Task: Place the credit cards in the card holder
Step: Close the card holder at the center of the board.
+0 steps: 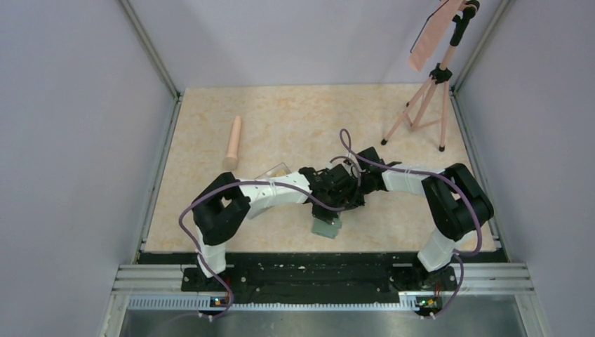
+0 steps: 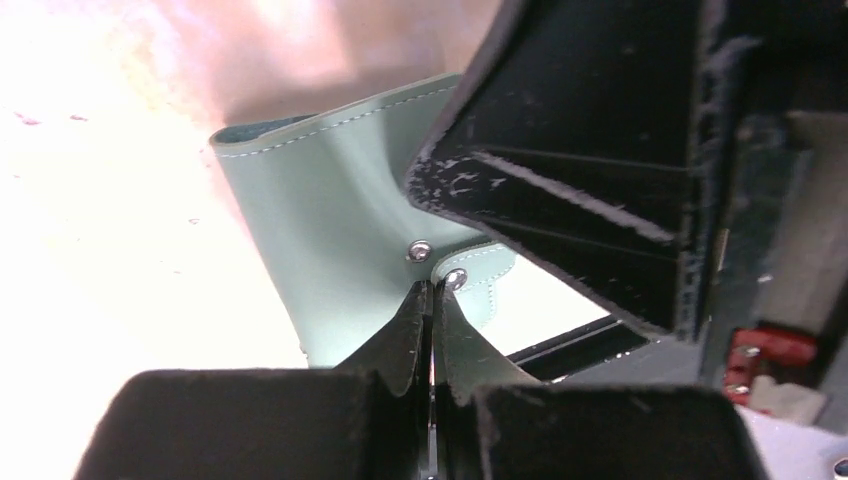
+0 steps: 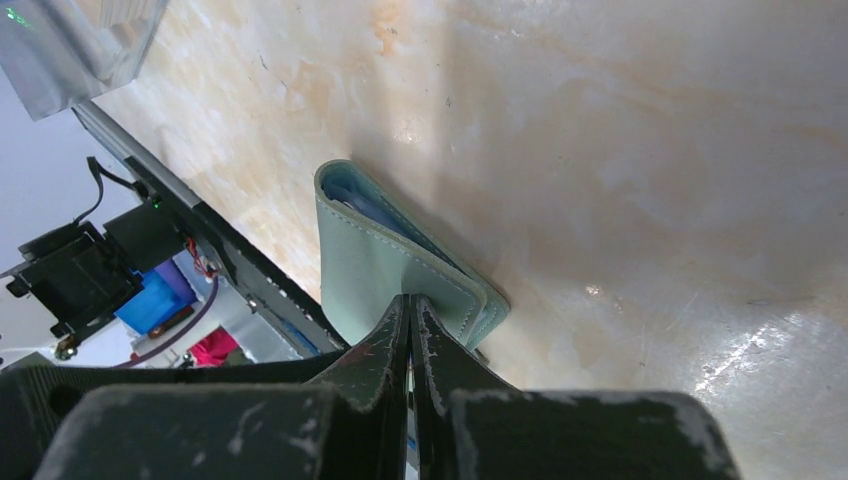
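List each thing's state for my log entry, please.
card holder: unsnapped, gaping slightly, held by both grippers.
left gripper: shut at the snap tab.
right gripper: shut on the card holder's edge.
credit cards: none visible.
clear box: lying flat, contents unclear.
pink stick: lying flat.
tripod: standing upright.

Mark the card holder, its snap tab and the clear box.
card holder (image 3: 365, 265): right wrist view, green outer cover.
snap tab (image 2: 488, 268): left wrist view, tab end by its stud.
clear box (image 1: 273, 170): top view, see-through top face.
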Robot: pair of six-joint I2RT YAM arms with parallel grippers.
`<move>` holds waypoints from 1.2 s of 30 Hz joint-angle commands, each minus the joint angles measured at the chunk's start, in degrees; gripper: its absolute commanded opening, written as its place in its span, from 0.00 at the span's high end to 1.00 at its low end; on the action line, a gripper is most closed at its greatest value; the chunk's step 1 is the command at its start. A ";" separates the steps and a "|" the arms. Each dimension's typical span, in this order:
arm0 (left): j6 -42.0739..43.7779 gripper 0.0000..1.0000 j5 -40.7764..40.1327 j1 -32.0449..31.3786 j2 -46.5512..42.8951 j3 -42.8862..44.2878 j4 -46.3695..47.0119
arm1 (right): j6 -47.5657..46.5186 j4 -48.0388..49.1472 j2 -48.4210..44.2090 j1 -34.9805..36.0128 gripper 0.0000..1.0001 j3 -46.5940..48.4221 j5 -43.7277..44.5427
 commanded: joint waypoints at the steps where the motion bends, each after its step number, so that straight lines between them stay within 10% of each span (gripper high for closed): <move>1: -1.06 1.00 0.49 1.63 -4.58 -3.49 4.21 | -2.87 -1.47 1.12 0.71 1.00 0.02 6.96; 36: -1.53 1.00 4.77 5.45 -5.56 -8.29 11.94 | -4.50 -4.06 -0.97 0.75 1.00 0.28 7.93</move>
